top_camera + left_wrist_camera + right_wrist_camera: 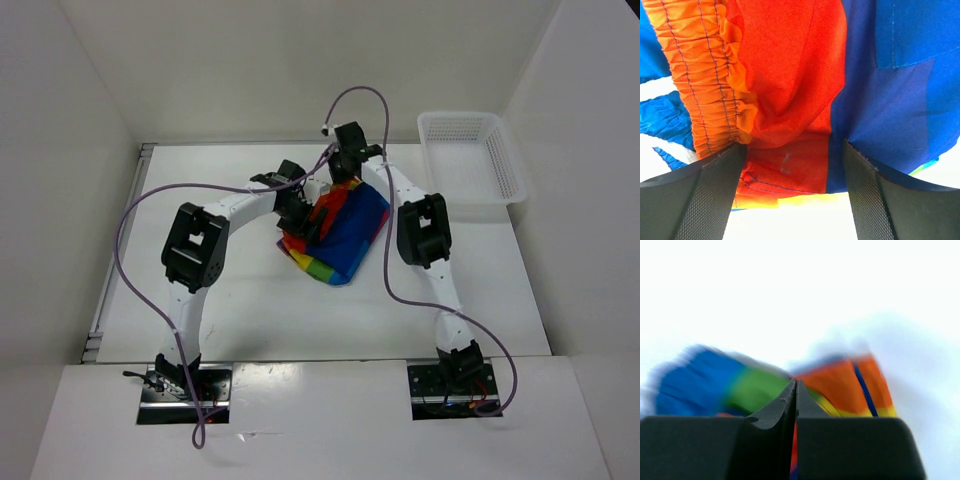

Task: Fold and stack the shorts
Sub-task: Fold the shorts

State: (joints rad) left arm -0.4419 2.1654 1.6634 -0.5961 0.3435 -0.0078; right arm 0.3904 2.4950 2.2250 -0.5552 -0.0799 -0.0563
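Note:
The rainbow-striped shorts [340, 232] lie bunched on the white table [250, 300], blue side up, with the far edge lifted. My left gripper [302, 215] is at the shorts' left edge. In the left wrist view [795, 167] it is open, its jaws wide apart around red fabric [790, 165], with the gathered orange waistband [705, 85] to the left. My right gripper [344, 180] is at the shorts' far edge. In the right wrist view [796, 390] it is shut, with a thin strip of red fabric showing behind the jaws. The blurred shorts [840, 387] hang beyond it.
A white plastic mesh basket [470, 155] stands at the back right of the table. White walls close in the table on the left, back and right. Purple cables loop over both arms.

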